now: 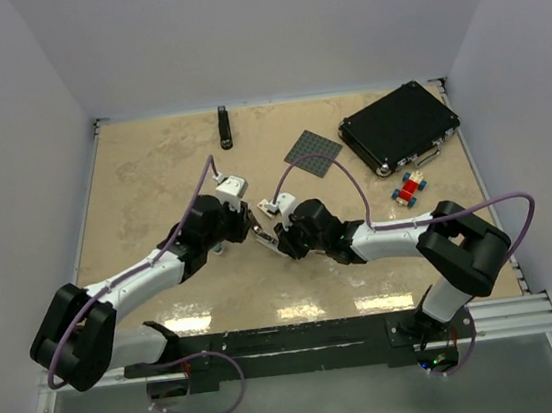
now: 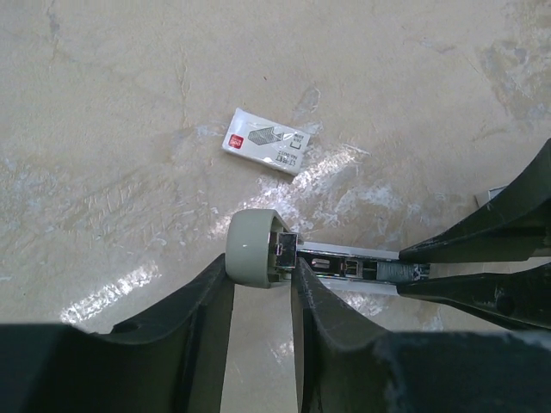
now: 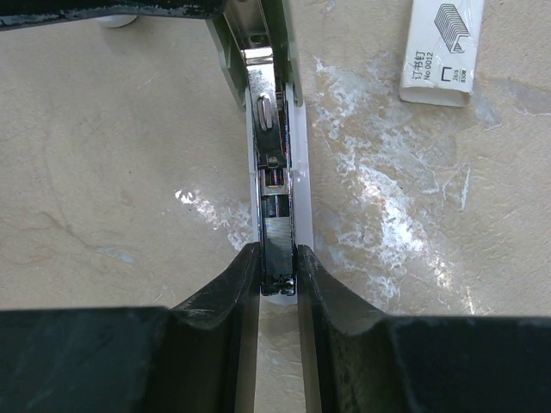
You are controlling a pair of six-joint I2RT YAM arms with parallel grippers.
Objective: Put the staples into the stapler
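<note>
- The left jaws are clamped across the rounded grey-green end of the stapler (image 2: 251, 248).
- The right jaws are clamped on the opposite end, gripping the silvery metal channel.
- The stapler's long axis runs straight from one set of jaws to the other. The rounded end points at the left jaws, and the channel's interior is exposed.
- The staples box (image 2: 265, 141) lies flat on the table (image 2: 103, 129), ahead of the left jaws and apart from the stapler.
- The box's long axis is roughly parallel to the stapler's.
- The left jaws are nearer to the box. Judgement: they would have to release the stapler to fetch it.
</note>
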